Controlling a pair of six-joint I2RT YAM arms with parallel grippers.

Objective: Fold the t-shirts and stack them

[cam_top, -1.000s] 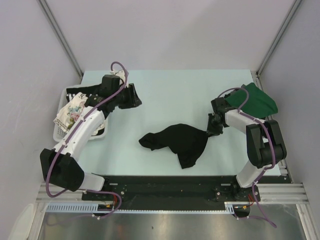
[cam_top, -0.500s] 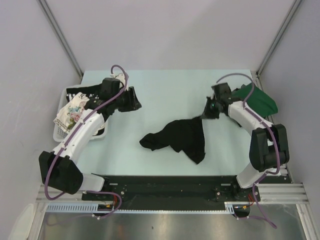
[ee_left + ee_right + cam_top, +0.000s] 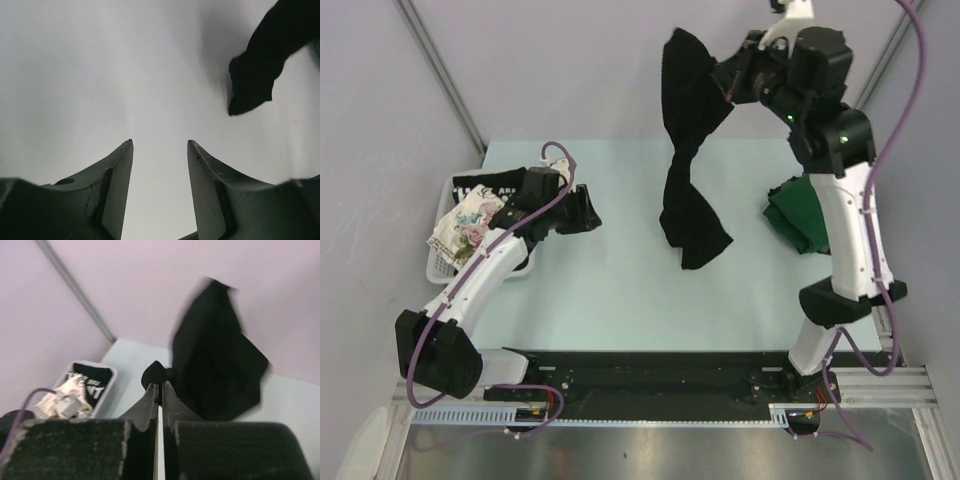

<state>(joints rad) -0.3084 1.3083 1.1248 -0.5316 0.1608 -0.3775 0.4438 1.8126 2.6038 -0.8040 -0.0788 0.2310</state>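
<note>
1. Top external view: the right gripper [image 3: 728, 88] was held high, clamped on the plain black t-shirt [image 3: 688, 170], which was hung below it.
2. The left gripper [image 3: 160, 145] was held open and empty, with the shirt's lower end seen ahead and to its right, apart.
3. The dark green t-shirt [image 3: 810, 215] was noted on the table [image 3: 620, 290] below the right gripper.
4. The floral t-shirt [image 3: 460, 228] and the lettered t-shirt [image 3: 485, 188] were lodged in the basket [image 3: 442, 262] behind the left gripper.

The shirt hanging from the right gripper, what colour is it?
Plain black; the shirt shows best in the top external view.
</note>
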